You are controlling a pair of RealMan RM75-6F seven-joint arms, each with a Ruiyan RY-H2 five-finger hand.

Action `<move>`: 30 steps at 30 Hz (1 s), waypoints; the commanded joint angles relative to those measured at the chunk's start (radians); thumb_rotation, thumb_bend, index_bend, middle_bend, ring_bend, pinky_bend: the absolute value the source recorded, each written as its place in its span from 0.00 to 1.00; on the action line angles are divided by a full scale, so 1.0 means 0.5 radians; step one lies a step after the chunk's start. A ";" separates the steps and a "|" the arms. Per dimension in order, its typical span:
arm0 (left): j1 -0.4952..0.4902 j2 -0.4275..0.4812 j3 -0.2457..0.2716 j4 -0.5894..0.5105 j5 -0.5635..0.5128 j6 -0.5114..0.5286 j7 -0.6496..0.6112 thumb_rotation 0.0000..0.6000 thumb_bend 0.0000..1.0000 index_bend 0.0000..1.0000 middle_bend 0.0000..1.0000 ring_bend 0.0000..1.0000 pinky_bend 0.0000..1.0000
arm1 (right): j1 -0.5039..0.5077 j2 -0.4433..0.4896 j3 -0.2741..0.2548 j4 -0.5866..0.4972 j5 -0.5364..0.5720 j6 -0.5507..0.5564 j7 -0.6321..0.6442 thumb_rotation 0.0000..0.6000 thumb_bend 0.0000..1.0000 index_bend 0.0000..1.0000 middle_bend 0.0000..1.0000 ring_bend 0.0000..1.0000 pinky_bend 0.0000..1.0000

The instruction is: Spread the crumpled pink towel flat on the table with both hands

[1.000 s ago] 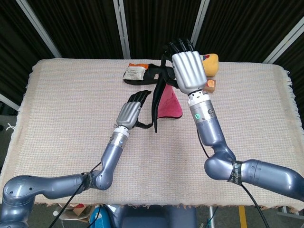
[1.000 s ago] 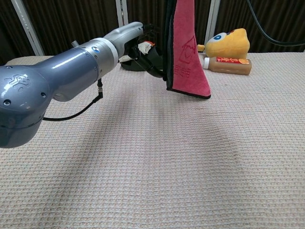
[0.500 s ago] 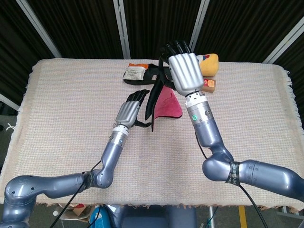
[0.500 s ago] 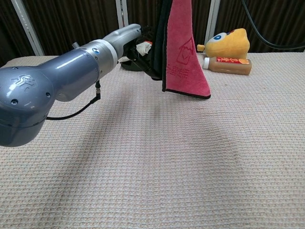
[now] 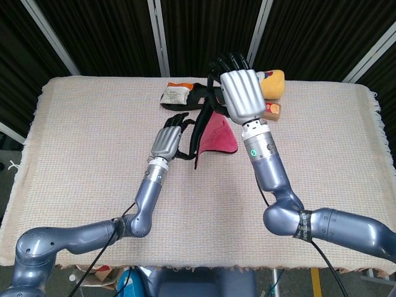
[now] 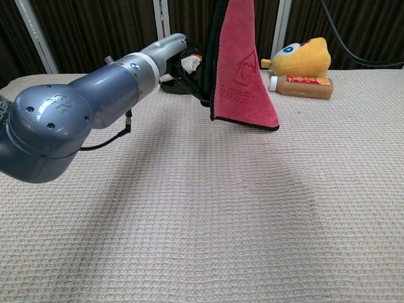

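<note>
The pink towel [image 5: 218, 137] [image 6: 243, 76], edged in black, hangs over the far middle of the table [image 5: 93, 154]. My right hand [image 5: 240, 93] grips its top from above; the chest view cuts that hand off. The towel's lower right corner rests on the cloth. My left hand [image 5: 167, 139] is at the towel's left black edge, fingers [image 5: 179, 120] stretched forward. Its thumb side meets the edge, but a pinch cannot be made out. In the chest view my left forearm [image 6: 136, 72] reaches to the towel's left edge and the hand is mostly visible.
A yellow plush toy [image 5: 276, 81] [image 6: 306, 53] and a brown bottle [image 6: 302, 87] lie at the back right. A black strap with a white packet [image 5: 176, 94] lies at the back, behind the towel. A beige woven cloth covers the table.
The towel's lower left corner has swung left and the cloth hangs wider. My left hand has shifted slightly away along the towel's edge. The right hand holds roughly still.
</note>
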 commanded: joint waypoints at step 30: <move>-0.178 -0.242 -0.098 0.423 0.015 -0.046 -0.066 1.00 0.34 0.57 0.09 0.00 0.01 | -0.069 0.090 -0.002 0.021 0.017 -0.028 0.115 1.00 0.60 0.68 0.29 0.16 0.15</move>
